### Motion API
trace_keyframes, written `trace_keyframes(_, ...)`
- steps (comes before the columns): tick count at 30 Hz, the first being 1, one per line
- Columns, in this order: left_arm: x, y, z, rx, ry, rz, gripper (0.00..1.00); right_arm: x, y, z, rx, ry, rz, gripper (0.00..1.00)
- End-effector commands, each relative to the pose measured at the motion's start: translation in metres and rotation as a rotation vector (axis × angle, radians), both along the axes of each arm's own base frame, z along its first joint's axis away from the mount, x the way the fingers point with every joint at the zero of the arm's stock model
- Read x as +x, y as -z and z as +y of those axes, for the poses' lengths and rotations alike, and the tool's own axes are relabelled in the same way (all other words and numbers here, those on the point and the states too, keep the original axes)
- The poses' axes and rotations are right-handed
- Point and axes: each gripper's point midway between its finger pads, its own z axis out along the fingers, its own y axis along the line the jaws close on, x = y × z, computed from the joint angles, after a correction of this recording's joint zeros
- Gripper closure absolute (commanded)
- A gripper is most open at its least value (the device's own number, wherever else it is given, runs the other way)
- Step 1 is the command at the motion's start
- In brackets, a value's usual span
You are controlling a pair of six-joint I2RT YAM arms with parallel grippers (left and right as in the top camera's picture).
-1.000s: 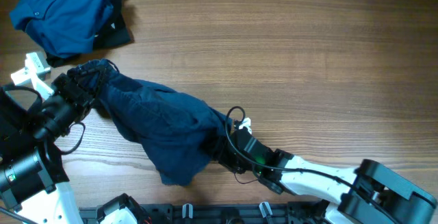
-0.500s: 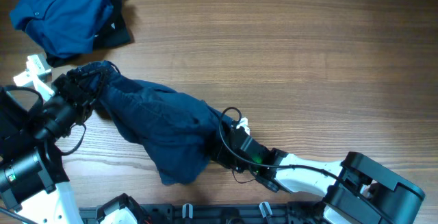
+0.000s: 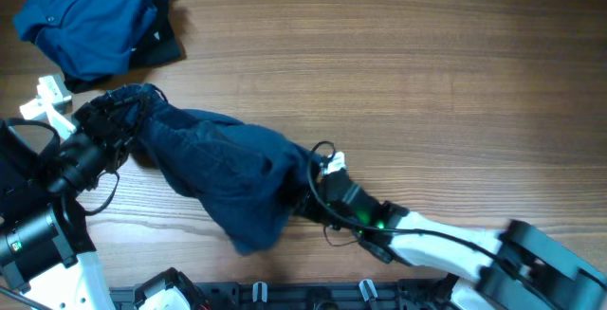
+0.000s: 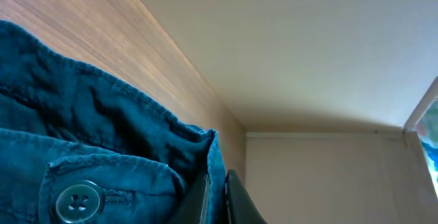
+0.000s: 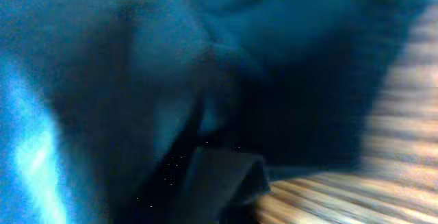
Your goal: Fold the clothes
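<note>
Navy shorts (image 3: 223,173) are hanging bunched in a diagonal strip from the raised left gripper over the near-left part of the wooden table (image 3: 408,82), stretching between both arms. Left gripper (image 3: 106,125) is pinching the waistband end, jaws pressed together on cloth beside a button (image 4: 77,201); right gripper (image 3: 308,194) is clamping tight on the opposite edge, though its wrist view is blurry. Blue shirt (image 3: 85,16) is sitting crumpled at the far-left corner, well apart from both grippers.

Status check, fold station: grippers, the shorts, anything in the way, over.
Left gripper shut on navy shorts waistband. Right gripper shut on opposite edge. Shorts bunched, unfolded. Blue shirt heaped nearby, not blocking.
</note>
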Motion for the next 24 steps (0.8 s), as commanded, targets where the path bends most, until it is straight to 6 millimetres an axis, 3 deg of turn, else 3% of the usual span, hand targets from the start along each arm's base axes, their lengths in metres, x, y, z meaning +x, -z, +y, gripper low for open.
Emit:
trace_keyframes(1, -0.005, -0.013, -0.011, -0.035, 0.064, -0.040, 0.96, 0.021, -0.069, 0.000, 0.075, -0.029, -0.189, 0.95)
trace_keyframes(12, -0.015, -0.036, -0.027, -0.042, 0.182, -0.147, 0.96, 0.029, -0.217, -0.047, 0.031, -0.066, -0.534, 0.96)
trace_keyframes(17, -0.027, -0.048, -0.037, -0.036, 0.216, -0.195, 0.96, 0.033, -0.254, -0.068, -0.045, -0.044, -0.583, 0.96)
trace_keyframes(24, -0.061, -0.085, -0.057, 0.036, 0.216, -0.315, 0.96, 0.035, -0.293, -0.108, -0.209, 0.066, -0.606, 0.96)
